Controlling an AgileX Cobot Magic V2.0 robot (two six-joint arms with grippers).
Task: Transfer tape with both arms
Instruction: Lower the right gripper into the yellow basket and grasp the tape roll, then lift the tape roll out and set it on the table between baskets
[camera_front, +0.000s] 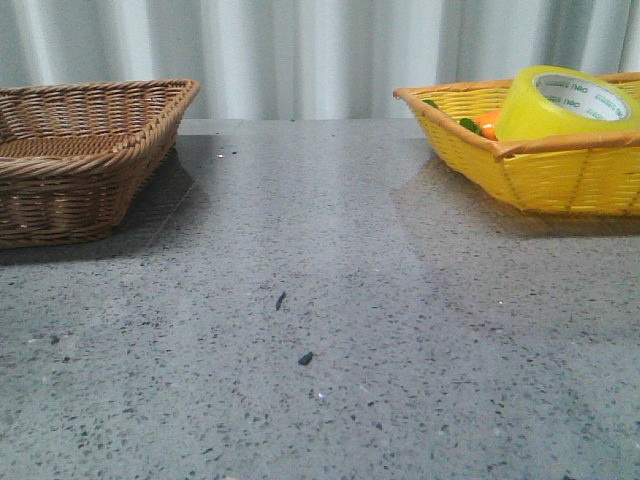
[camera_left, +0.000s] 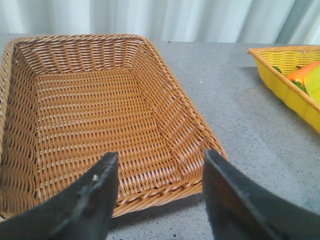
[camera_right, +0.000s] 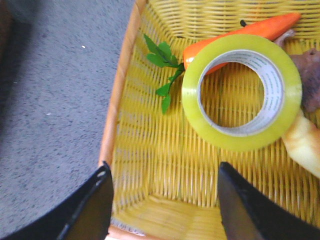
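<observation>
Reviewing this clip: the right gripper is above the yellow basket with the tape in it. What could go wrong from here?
1. The tape rests partly on the carrot, so the right gripper, jaws open, might catch the carrot or its leaves too.
2. The tape leans tilted in the yellow basket; a finger could push it aside.
3. The brown basket is far across, so the handover could drop it.

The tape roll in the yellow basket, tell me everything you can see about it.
The tape is a wide roll of translucent yellow packing tape around a white core printed with small dark grey lettering. It lies in the yellow wicker basket with its hole facing up, tilted in the front view. It rests against an orange carrot with green leaves, and a pale vegetable pokes out from under its edge. The right end effector hovers open above the basket, not touching it.
</observation>
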